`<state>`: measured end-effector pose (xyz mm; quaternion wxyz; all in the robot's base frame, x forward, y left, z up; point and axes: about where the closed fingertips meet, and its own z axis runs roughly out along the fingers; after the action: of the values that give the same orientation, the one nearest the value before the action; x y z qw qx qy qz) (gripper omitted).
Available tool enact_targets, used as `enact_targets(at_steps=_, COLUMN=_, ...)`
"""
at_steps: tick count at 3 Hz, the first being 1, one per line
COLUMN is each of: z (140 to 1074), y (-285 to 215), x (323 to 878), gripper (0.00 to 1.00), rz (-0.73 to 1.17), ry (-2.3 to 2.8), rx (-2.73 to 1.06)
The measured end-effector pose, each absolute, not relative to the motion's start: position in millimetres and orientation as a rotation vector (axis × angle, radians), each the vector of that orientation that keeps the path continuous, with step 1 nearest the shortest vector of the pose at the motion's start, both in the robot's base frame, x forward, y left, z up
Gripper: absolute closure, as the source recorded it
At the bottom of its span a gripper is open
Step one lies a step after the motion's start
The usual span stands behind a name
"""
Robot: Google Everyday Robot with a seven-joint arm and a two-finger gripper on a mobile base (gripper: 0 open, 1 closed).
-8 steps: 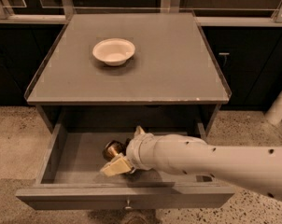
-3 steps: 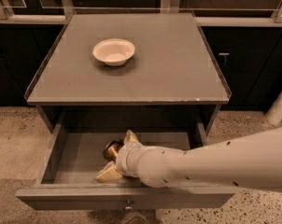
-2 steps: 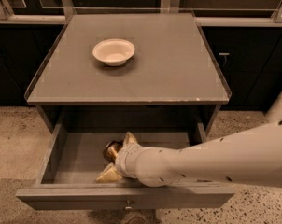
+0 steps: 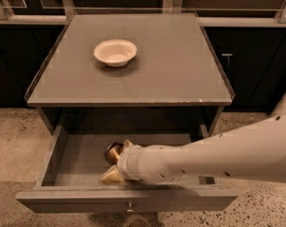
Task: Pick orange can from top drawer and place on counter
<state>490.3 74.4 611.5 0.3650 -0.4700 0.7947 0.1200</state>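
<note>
The top drawer (image 4: 62, 150) is pulled open below the counter (image 4: 171, 65). The orange can (image 4: 112, 152) lies on the drawer's grey floor, left of the middle, with its shiny end towards the camera. My gripper (image 4: 115, 162) is down inside the drawer, right at the can, and reaches in from the right on the long white arm (image 4: 214, 157). The gripper's cream tips stand on either side of the can. The arm hides the right half of the drawer floor.
A white bowl (image 4: 115, 51) sits on the counter at its back left. The drawer's front panel with a small knob (image 4: 129, 205) juts out towards the camera. Dark cabinets (image 4: 249, 65) flank the counter. The floor is speckled stone.
Since 2.7 s ago the gripper has moved left and down around the can. Over the last second it has barely moved. The can stays in place.
</note>
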Motion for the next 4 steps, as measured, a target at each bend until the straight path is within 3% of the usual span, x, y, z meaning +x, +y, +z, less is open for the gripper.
enact_targets(at_steps=3, z=611.5, y=74.4, x=490.3, gripper=0.88, rz=0.309, ry=2.044, rx=-1.209)
enact_targets(at_steps=4, z=615.8, y=73.8, x=490.4, gripper=1.0, rz=0.314, ry=2.029, rx=-1.21)
